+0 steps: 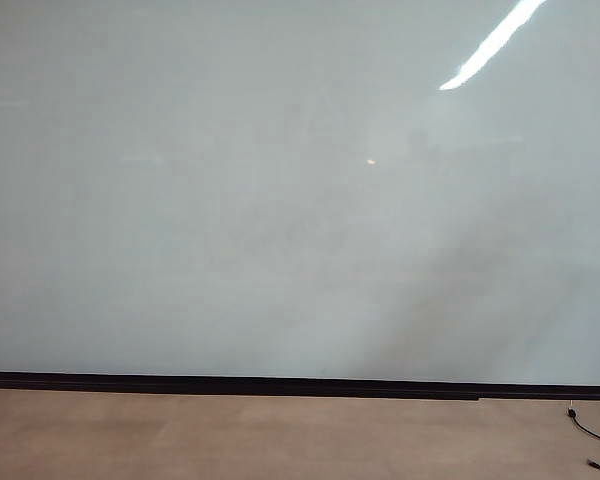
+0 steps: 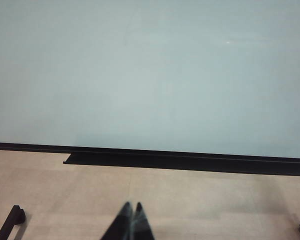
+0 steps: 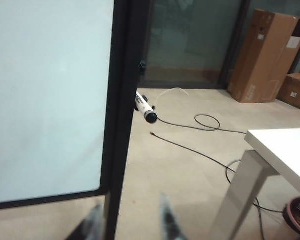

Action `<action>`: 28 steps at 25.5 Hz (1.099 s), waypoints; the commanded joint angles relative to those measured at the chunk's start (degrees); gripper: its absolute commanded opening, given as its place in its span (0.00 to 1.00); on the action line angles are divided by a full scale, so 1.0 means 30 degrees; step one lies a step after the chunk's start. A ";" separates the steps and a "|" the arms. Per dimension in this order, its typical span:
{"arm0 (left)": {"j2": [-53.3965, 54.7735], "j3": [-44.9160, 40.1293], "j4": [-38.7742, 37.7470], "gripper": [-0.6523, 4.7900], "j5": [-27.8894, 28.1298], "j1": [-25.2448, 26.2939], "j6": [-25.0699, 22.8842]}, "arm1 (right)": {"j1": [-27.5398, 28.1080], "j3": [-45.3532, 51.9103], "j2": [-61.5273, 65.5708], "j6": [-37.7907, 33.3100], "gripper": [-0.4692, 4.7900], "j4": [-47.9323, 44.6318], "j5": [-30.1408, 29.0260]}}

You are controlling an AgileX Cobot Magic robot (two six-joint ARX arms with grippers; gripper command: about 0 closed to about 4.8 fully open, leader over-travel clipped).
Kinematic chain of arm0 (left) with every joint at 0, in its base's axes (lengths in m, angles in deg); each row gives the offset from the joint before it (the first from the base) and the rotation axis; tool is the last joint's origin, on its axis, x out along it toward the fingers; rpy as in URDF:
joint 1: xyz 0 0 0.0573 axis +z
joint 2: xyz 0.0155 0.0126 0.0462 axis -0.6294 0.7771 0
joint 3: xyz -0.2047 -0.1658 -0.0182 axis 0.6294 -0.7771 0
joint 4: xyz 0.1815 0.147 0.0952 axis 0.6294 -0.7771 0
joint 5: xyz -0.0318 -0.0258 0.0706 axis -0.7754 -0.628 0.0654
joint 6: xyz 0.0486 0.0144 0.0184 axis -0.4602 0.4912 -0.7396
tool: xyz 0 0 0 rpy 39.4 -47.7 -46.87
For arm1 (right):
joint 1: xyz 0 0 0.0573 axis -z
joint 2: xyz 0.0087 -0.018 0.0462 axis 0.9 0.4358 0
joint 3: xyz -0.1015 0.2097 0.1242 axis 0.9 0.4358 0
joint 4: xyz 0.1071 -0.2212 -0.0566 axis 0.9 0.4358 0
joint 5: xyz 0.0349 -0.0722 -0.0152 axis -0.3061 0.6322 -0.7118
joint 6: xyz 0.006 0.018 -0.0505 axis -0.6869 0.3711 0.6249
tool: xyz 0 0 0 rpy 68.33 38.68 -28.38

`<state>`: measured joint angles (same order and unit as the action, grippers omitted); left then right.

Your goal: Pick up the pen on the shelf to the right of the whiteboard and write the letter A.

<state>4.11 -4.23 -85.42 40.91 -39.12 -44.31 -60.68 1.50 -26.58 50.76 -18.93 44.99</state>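
the whiteboard [image 1: 280, 200] fills the exterior view and is bare, no letter a on it yet, with the black strip [image 1: 230, 382] along its foot and the floor [image 1: 230, 440] below. neither arm shows there.

in the left wrist view the left gripper [image 2: 131, 206] sits low at about 6 o'clock, its two dark tips pressed together, holding nothing, facing the board.

the right wrist view looks past the board's right black frame [image 3: 122, 100]. the pen [image 3: 144, 108] sticks out from that frame, near the centre of the view, at about 12 o'clock from the right gripper [image 3: 131, 212]. its dark end points toward the camera. the shelf itself is hard to make out. the right gripper's blurred fingertips [image 3: 166, 215] stand a little apart, partly spread and empty, well short of the pen.

the step in hand is the reach. i judge it best to spread the jaws wider first, line them across the white barrel, not the cap, approach clear of the frame edge, and close mid-barrel so the tip stays free for writing. mind the cable [image 3: 205, 122] on the floor beyond, though it lies well apart.
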 commanded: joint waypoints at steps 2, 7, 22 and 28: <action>0.0007 0.0051 0.0117 0.11 -0.0015 0.0000 -0.0087 | 0.0466 -0.0080 0.0670 0.0233 0.46 -0.0648 -0.0794; 0.0007 0.0051 0.0117 0.11 -0.0015 0.0000 -0.0087 | 0.1632 -0.0080 0.1683 0.0488 0.53 -0.2361 -0.1603; 0.0007 0.0051 0.0117 0.11 -0.0015 0.0000 -0.0087 | 0.6258 -0.0102 1.0819 0.0787 0.56 -1.1380 -0.7577; 0.0007 0.0051 0.0117 0.11 -0.0015 0.0000 -0.0080 | 0.7497 -0.0153 1.6480 0.1231 0.61 -1.8010 -0.9326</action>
<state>4.11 -4.23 -85.42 40.91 -39.12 -44.33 -39.15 1.39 19.84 54.24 -66.25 19.28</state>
